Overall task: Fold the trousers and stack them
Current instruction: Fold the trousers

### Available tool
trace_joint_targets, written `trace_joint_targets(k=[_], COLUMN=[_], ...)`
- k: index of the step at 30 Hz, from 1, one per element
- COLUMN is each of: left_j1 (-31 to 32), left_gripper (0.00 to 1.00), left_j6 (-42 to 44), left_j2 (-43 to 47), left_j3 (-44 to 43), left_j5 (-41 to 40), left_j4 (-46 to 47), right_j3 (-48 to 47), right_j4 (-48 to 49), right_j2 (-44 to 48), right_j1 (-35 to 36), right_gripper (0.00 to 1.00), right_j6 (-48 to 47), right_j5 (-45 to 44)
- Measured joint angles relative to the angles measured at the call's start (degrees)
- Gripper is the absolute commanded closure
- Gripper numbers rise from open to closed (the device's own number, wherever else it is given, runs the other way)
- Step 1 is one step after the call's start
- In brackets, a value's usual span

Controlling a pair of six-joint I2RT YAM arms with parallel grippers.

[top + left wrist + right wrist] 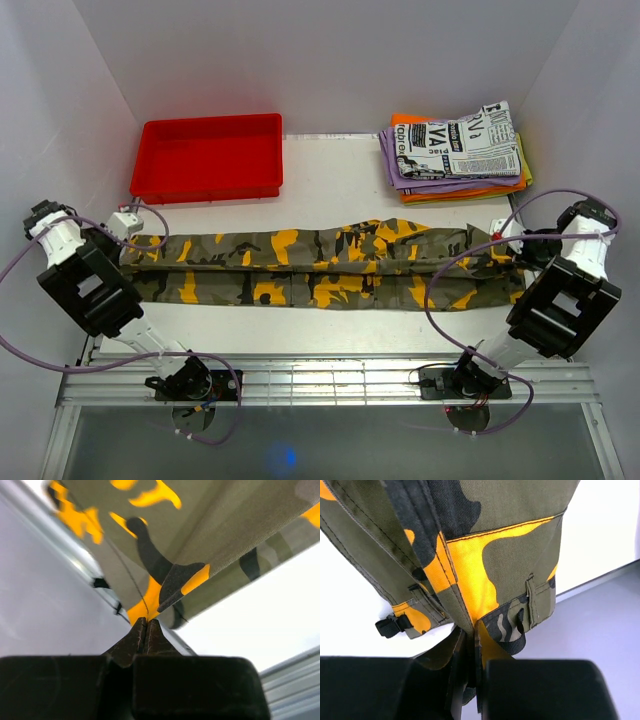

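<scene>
Top external | trousers (320,265) stretched out lengthwise | left end effector (145,622) pinching leg end | right end effector (475,630) pinching waistband

middle's totally blocked by the trousers (320,265), room only front and back
they run pretty much wall to wall across the surface (330,190); behind them the red tray (210,158) sits back left, the folded clothes pile (455,150) back right, bare lane between those two, plus a bare strip along the near edge
</scene>
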State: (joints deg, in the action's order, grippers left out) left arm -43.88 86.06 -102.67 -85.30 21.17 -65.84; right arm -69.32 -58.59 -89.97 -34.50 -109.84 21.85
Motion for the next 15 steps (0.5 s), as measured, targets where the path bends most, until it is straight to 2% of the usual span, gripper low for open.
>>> trace_joint_targets(k=[5, 10, 12, 13, 14, 15], left_j1=[-1.81, -2.47, -2.14, -2.01, -1.88, -1.75], left_gripper=[1.0, 1.0, 1.0, 0.81, 0.69, 0.6], left_j6=[3.67, 5.88, 5.51, 4.98, 4.66, 4.07], left_j2=[1.07, 0.81, 1.03, 1.03, 1.03, 0.98], left_j3=[9.92, 19.58, 20.24, 20.28, 20.28, 20.28], left_j5=[-4.83, -11.74, -13.18, -13.62, -13.84, -14.1], left_j4=[2.19, 9.14, 10.49, 10.91, 11.13, 11.63], right_j3=[6.6, 15.65, 16.63, 16.65, 16.65, 16.65], right_j4=[1.68, 8.9, 10.05, 10.19, 10.34, 10.38], right_j2=[2.21, 2.03, 1.95, 1.95, 1.95, 1.95], right_j1=[-3.3, -2.32, -1.73, -1.49, -1.31, -1.14], right_gripper=[0.92, 0.92, 0.91, 0.89, 0.78, 0.73], right_j6=[-2.32, -3.28, -3.3, -3.28, -3.23, -3.1], right_j5=[-2.49, -7.28, -8.2, -8.24, -8.28, -8.39])
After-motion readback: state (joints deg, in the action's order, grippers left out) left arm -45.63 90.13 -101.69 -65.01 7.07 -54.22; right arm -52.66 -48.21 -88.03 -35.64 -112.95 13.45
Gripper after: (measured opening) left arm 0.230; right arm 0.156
